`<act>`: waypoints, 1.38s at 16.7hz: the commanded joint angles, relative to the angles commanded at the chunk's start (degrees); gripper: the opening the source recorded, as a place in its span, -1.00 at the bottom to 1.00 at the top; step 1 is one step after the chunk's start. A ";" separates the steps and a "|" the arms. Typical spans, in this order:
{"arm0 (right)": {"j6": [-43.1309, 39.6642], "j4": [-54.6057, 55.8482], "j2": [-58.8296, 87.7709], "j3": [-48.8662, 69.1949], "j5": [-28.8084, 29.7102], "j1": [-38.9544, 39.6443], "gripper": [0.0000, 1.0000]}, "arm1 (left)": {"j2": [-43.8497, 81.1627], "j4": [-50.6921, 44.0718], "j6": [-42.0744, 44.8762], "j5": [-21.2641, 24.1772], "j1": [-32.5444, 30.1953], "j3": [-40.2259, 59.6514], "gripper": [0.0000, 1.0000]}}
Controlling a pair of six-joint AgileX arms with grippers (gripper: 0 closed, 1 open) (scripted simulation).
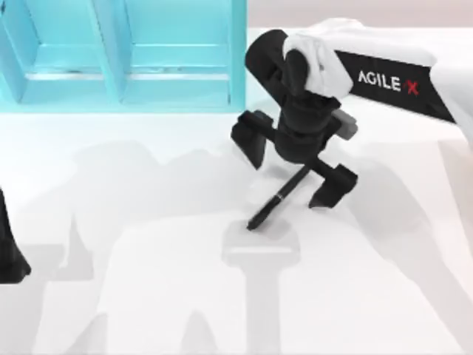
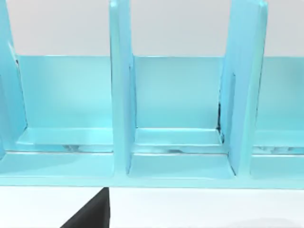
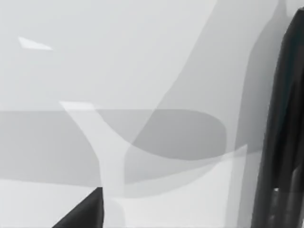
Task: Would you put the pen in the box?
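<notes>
Plain white matte tabletop (image 1: pixel 148 296) w/ soft grey shadows; pale blank wall (image 2: pixel 180 23) at far side.

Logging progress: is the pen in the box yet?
Out. The pen lies slanted between the spread fingers of the right gripper, away from the blue box. The left gripper sits at the table's left edge.

The pen's (image 1: pixel 278 200) upper end is hidden beneath the right hand (image 1: pixel 292 170). The turquoise box (image 1: pixel 238 66) is cut off by the top view's far and left edges. The left arm (image 1: pixel 9 255) is cropped at the left edge.
</notes>
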 joint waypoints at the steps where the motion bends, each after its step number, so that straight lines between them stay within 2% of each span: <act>1: 0.04 0.70 0.33 -0.53 0.01 0.04 1.00 | 0.00 0.00 0.00 0.00 0.00 0.00 1.00; 5: 0.05 0.83 0.39 -0.62 0.01 0.04 1.00 | 0.00 0.00 0.00 0.00 0.00 0.00 1.00; 18: 0.05 0.83 0.39 -0.62 0.01 0.04 -0.96 | 0.00 0.00 0.00 0.00 0.00 0.00 1.00; 23: 0.05 0.83 0.39 -0.62 0.01 0.04 -1.00 | 0.00 0.00 0.00 0.00 0.00 0.00 1.00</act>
